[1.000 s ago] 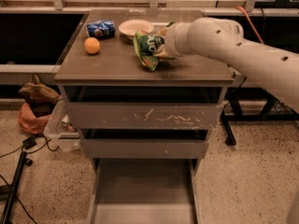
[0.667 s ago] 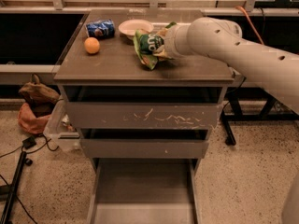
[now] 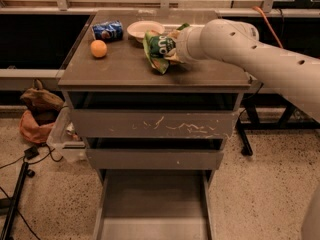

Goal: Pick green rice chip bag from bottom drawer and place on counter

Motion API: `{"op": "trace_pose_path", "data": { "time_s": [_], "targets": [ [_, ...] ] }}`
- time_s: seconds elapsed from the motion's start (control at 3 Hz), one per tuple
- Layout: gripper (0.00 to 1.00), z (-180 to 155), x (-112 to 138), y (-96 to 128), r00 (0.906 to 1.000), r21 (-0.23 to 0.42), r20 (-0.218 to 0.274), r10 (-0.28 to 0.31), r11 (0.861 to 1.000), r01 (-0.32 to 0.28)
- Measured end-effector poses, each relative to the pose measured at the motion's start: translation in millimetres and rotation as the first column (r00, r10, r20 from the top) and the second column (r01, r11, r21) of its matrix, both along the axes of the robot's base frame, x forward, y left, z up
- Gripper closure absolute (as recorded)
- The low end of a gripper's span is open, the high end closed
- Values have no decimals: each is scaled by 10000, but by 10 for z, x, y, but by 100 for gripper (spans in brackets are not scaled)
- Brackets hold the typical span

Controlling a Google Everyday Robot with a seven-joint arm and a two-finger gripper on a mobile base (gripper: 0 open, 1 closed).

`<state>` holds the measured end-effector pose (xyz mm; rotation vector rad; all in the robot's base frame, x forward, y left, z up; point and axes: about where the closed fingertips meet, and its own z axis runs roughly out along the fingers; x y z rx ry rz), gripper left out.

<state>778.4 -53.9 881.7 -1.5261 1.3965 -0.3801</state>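
The green rice chip bag (image 3: 157,50) hangs tilted over the counter (image 3: 120,71), right of centre, with its lower tip touching or just above the top. My gripper (image 3: 172,48) is at the end of the white arm reaching in from the right; it is opening at the bag's upper right side and mostly covered by it. The bottom drawer (image 3: 155,204) is pulled out towards me below the cabinet, and its grey floor is bare.
On the counter are a blue crushed can (image 3: 107,30) at the back left, a white bowl (image 3: 145,30) behind the bag and an orange (image 3: 98,48) at the left. The scratched top drawer (image 3: 152,124) and middle drawer (image 3: 155,159) stand slightly out. A brown bag (image 3: 40,109) and cables lie on the floor at the left.
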Motion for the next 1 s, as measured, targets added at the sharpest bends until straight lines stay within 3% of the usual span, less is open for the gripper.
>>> {"op": "trace_pose_path", "data": {
  "time_s": [0.33,0.67,1.0],
  "targets": [
    [16,0,0,0,10000,0,0,0,10000,0],
    [0,0,0,1,10000,0,0,1,10000,-1],
    [0,0,0,1,10000,0,0,1,10000,-1]
  ]
}}
